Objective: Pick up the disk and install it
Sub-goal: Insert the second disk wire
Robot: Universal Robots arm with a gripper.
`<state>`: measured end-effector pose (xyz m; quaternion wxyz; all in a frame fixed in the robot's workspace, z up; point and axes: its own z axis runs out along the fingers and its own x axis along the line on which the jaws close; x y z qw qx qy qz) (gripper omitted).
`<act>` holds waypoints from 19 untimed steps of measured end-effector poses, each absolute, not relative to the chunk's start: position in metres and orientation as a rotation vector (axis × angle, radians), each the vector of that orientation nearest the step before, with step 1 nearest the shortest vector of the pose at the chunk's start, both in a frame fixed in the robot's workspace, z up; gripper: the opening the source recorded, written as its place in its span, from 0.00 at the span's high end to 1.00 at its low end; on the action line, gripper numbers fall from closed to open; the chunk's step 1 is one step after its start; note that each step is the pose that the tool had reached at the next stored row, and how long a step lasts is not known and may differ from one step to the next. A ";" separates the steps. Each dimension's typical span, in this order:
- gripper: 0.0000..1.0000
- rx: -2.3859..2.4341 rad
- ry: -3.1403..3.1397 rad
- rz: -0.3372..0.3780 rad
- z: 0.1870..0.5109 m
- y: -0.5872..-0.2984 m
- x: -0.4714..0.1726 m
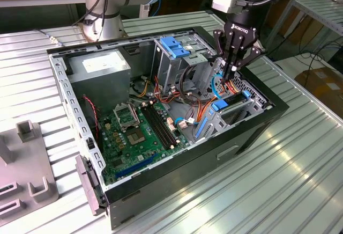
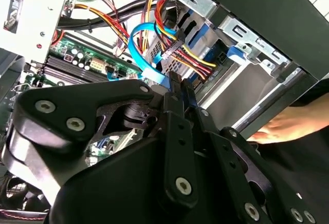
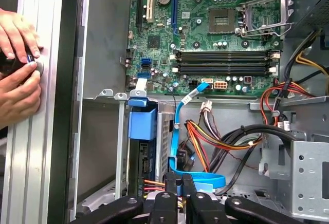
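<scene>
The black two-fingered gripper (image 1: 234,68) hangs inside the open black computer case (image 1: 252,132), fingers drawn together over the drive bay, apparently pressing there rather than carrying; nothing shows clamped between them; the blue-framed silver disk (image 3: 146,142) sits slotted in that bay, largely hidden by red-and-yellow cables (image 3: 216,136).

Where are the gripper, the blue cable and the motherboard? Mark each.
gripper (image 1: 231,74), exterior view, between its fingertips.
blue cable (image 3: 177,131), first wrist view, on its upright run.
motherboard (image 1: 134,137), exterior view, middle of the green board.
</scene>
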<state>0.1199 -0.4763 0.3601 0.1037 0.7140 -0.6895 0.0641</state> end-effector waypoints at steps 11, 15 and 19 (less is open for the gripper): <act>0.84 2.148 -2.071 0.123 0.359 -0.499 0.109; 0.84 2.151 -2.074 0.121 0.359 -0.501 0.106; 0.84 2.166 -2.087 0.095 0.359 -0.513 0.106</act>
